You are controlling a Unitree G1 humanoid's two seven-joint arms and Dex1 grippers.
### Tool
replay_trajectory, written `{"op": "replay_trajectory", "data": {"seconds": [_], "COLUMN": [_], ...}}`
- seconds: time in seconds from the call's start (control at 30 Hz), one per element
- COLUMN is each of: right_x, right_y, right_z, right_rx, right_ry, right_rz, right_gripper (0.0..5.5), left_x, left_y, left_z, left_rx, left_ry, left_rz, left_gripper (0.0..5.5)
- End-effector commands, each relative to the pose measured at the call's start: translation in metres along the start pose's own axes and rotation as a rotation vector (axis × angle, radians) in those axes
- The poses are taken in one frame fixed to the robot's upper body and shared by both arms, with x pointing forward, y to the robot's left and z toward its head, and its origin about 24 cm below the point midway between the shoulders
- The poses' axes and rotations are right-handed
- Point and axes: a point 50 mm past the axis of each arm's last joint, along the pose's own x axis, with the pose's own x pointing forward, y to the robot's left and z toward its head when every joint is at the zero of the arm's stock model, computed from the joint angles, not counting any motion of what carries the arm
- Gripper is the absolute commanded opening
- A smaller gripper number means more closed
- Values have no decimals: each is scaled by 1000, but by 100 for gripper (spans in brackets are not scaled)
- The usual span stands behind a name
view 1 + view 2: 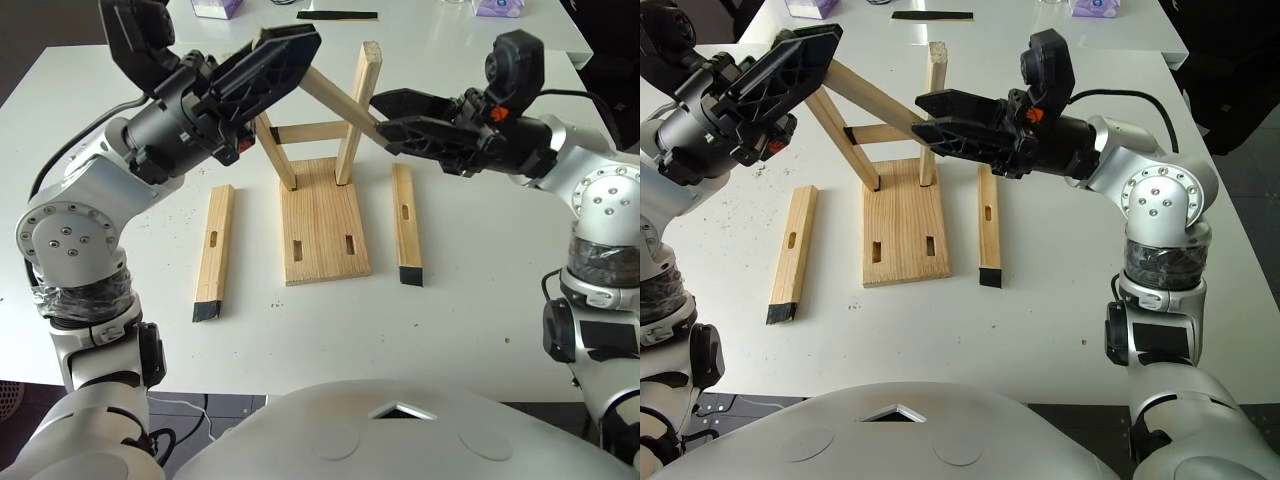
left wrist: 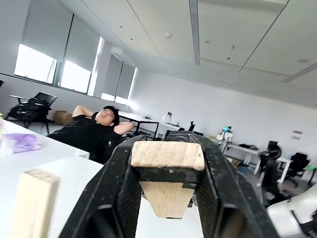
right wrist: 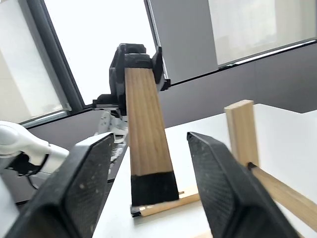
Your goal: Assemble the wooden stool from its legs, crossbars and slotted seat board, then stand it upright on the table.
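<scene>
The left pincer (image 1: 285,55) is clamped on the upper end of a wooden crossbar (image 1: 332,97), which slants down to the right pincer (image 1: 380,115). That pincer's fingers (image 3: 218,183) stand apart on either side of the crossbar's black-tipped end. Below, the slotted seat board (image 1: 325,215) lies flat on the desk (image 1: 480,300). Two legs (image 1: 360,105) stand tilted in it, joined by a crossbar (image 1: 310,131). One loose leg (image 1: 215,250) lies on the desk to the left of the board, another (image 1: 405,235) to its right.

Seat board (image 1: 325,235) between left leg (image 1: 214,250) and right leg (image 1: 405,222)
</scene>
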Motion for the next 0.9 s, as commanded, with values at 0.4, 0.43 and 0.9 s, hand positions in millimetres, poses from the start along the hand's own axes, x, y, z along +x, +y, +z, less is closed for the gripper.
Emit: {"op": "replay_trajectory", "data": {"seconds": [0.4, 0.43, 0.9], "right_x": [-36, -35, -31], "right_y": [-12, -11, -11], "right_z": [-55, -59, -80], "right_rx": [-91, -89, -68], "right_ry": [-199, -194, -121], "right_rz": [-743, -759, -782], "right_gripper": [268, 268, 268], "left_x": [-136, -143, -187], "left_y": [24, 26, 12], "left_z": [-9, -6, -31], "left_rx": [558, 564, 357], "left_ry": [713, 741, 903], "left_rz": [303, 324, 400], "left_gripper": [135, 135, 135]}}
